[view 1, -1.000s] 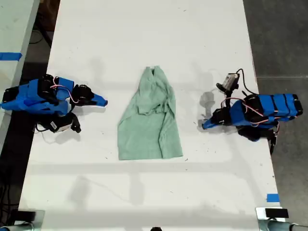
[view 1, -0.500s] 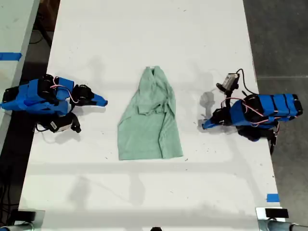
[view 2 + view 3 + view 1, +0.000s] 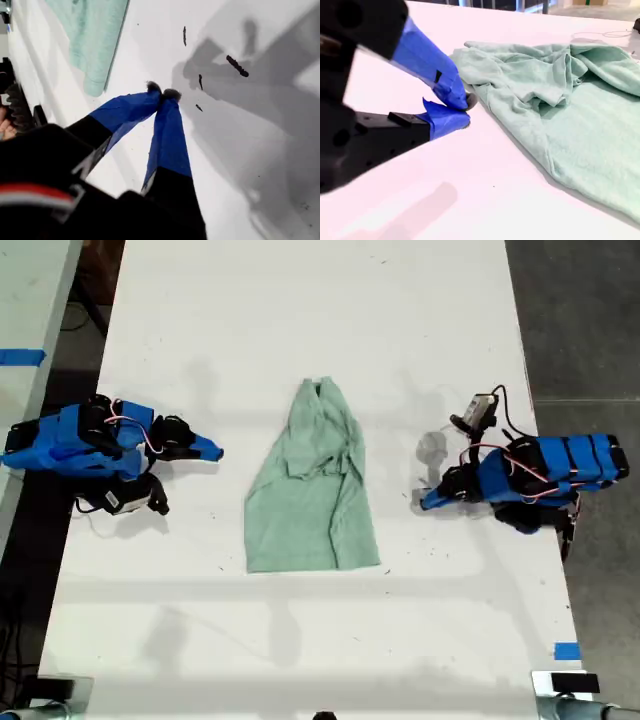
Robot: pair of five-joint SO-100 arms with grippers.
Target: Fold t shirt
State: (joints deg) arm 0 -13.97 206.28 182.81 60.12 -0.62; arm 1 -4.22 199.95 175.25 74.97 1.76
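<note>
Mint-green t shirt (image 3: 315,485) on table, between my first gripper (image 3: 422,501), my second gripper (image 3: 214,452)

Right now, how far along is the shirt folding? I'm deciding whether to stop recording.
Done: the t shirt lies on the table, its sleeves seemingly folded in, narrow. In hand: nothing; my first gripper and my second gripper are shut, empty, off the cloth. Left, probably: folding it end to end.
</note>
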